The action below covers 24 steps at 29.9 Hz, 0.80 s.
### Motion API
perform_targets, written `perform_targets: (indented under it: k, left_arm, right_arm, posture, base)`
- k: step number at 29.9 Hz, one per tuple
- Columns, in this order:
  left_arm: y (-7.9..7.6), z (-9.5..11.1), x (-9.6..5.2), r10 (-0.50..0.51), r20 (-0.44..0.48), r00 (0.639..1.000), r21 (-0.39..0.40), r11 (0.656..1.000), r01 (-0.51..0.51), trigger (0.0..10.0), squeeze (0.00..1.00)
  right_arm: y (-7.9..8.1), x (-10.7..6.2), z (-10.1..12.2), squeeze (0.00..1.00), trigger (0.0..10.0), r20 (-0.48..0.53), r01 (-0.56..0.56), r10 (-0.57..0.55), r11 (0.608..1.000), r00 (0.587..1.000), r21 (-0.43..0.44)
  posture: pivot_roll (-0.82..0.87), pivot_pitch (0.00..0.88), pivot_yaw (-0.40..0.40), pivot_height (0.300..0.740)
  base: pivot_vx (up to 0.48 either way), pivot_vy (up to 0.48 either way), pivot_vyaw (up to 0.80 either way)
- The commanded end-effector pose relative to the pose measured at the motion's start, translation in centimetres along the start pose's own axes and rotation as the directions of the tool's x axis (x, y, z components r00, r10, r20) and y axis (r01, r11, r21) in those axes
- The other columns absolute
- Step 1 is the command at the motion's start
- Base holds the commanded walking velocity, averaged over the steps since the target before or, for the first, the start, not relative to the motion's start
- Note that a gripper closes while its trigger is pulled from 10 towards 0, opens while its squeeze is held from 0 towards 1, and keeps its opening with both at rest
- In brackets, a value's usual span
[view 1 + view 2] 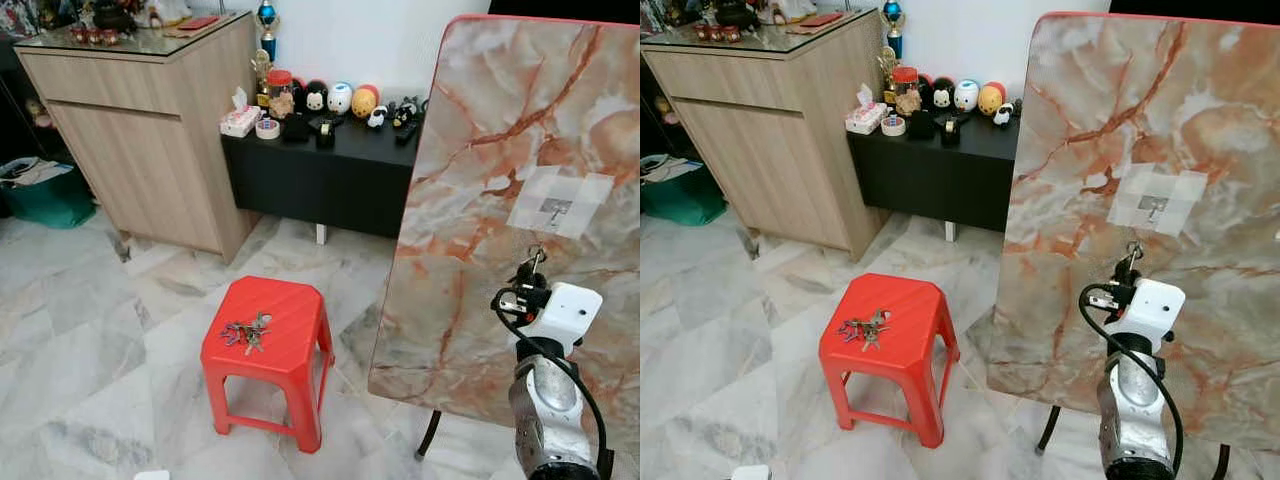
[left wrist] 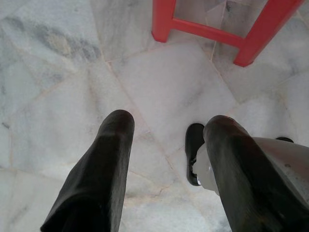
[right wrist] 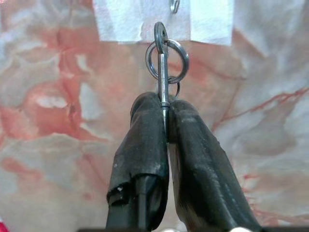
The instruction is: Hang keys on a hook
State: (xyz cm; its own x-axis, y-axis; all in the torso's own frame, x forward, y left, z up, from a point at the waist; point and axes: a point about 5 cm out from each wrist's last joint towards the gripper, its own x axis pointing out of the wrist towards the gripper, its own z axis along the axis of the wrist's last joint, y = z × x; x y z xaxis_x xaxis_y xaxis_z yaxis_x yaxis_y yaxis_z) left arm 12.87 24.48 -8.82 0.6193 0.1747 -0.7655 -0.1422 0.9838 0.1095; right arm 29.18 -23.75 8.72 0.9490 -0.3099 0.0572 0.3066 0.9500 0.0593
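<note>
key (image 3: 163,72): thin silver, ringed | right end effector (image 3: 166,133): pinching it | hook (image 3: 174,6): above

The hook (image 3: 175,6) is cut off by the frame's edge.

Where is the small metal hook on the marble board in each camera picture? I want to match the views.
Left eye view: hook at the right, above the right gripper.
Right eye view: hook right of centre.
Right wrist view: hook at the top edge, above the held key.
Left wrist view: floor and red stool legs.
Shared landmark: the white tape patch around the hook.
</note>
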Motion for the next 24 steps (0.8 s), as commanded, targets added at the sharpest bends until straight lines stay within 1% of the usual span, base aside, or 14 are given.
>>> perform_targets:
  k: [1, 9, 13, 16, 24]
  left_arm:
    - [0.0, -0.6, -0.2, 0.000, -0.026, 1.000, 0.003, 1.000, 0.000, 10.0, 0.00]
    - [-0.1, -0.6, -0.1, -0.003, -0.028, 1.000, 0.008, 1.000, 0.003, 10.0, 0.00]
    - [0.1, -0.6, -0.2, 0.001, -0.029, 1.000, 0.009, 1.000, 0.000, 10.0, 0.00]
    - [0.7, -0.7, -0.3, 0.007, -0.032, 0.999, 0.008, 1.000, -0.007, 10.0, 0.00]
    - [1.0, -1.1, -0.5, 0.013, -0.045, 0.999, 0.006, 1.000, -0.012, 10.0, 0.00]
  right_arm:
    - [-0.2, 0.2, 0.7, 0.00, 10.0, 0.019, 0.009, -0.009, 1.000, 1.000, -0.006]
    - [-0.2, 0.9, 1.0, 0.00, 10.0, 0.000, -0.011, 0.011, 1.000, 1.000, -0.010]
    - [-0.2, 1.3, 1.5, 0.00, 10.0, 0.010, -0.018, 0.018, 1.000, 1.000, -0.011]
    - [-0.2, 1.8, 2.1, 0.00, 10.0, 0.023, -0.030, 0.030, 0.999, 0.999, -0.013]
    - [-0.3, 2.0, 2.4, 0.00, 10.0, 0.035, -0.040, 0.040, 0.999, 0.999, -0.013]
  posture:
    - [0.04, 0.000, -0.023, 0.740]
    - [0.04, 0.000, -0.020, 0.740]
    - [0.04, 0.000, -0.018, 0.740]
    - [0.04, 0.000, -0.017, 0.740]
    - [0.04, 0.000, -0.015, 0.740]
  base:
    - [0.000, 0.000, 0.00]
    - [0.000, 0.000, 0.00]
    - [0.000, 0.000, 0.00]
    - [0.000, 0.000, 0.00]
    - [0.000, 0.000, 0.00]
